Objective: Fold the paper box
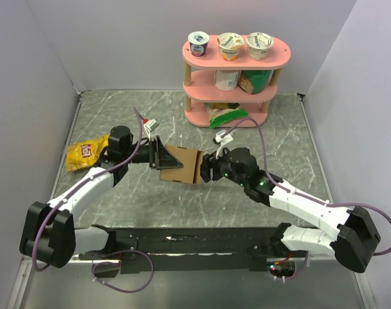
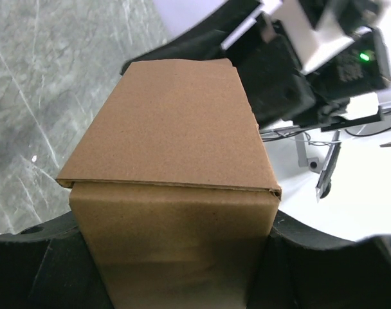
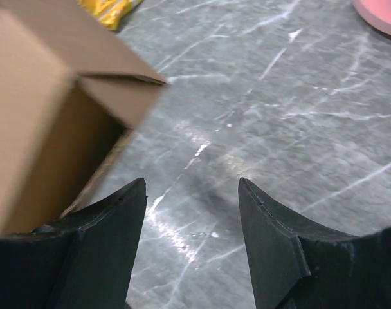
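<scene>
Grey marbled tabletop (image 1: 182, 212) lies beneath the plain brown cardboard paper box (image 1: 181, 165), held mid-table between both arms. Left gripper (image 1: 161, 157) clamps one end, probably to steady it; right gripper (image 3: 192, 187) stands spread and empty beside a side flap (image 3: 128, 96), likely ready to press it.

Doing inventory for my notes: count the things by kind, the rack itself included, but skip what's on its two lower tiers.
Foil-lidded plastic cups: 3
Brown cardboard paper box: 1
Yellow snack bag: 1
Pink three-tier rack: 1
Total: 6
</scene>
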